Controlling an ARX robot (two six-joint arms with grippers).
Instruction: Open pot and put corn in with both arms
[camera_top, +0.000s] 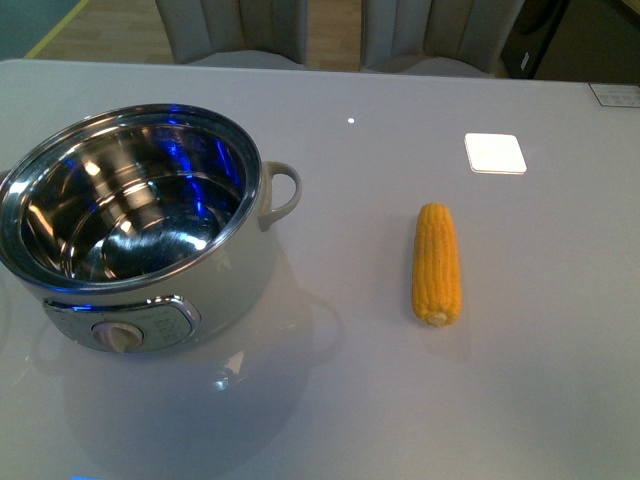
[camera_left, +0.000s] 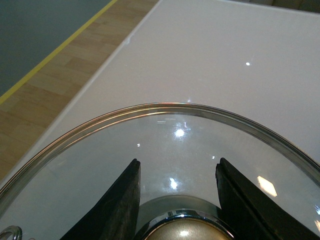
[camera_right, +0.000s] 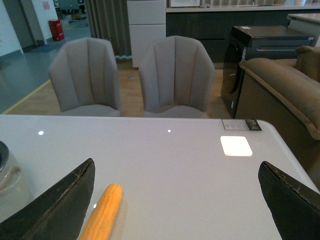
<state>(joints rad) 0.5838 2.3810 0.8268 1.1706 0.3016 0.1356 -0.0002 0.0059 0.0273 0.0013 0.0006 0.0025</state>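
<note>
Pot (camera_top: 240, 270) standing open on worktop (camera_top: 500, 400). Lid (camera_left: 165, 140) off, apparently clamped at knob (camera_left: 182, 231) by left gripper (camera_left: 177, 167). Corn (camera_top: 437, 263) lying right of pot, apart, untouched. Step in hand: setting lid aside. Right gripper (camera_right: 176, 165) spread wide, empty; next needs lowering astride cob, then closing.

Bright overhead light, blue glints in pot (camera_top: 245, 265)

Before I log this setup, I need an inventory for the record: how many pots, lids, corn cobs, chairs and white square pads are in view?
Pot: 1
Glass lid: 1
Corn cob: 1
Chairs: 2
White square pad: 0
Total: 5
</note>
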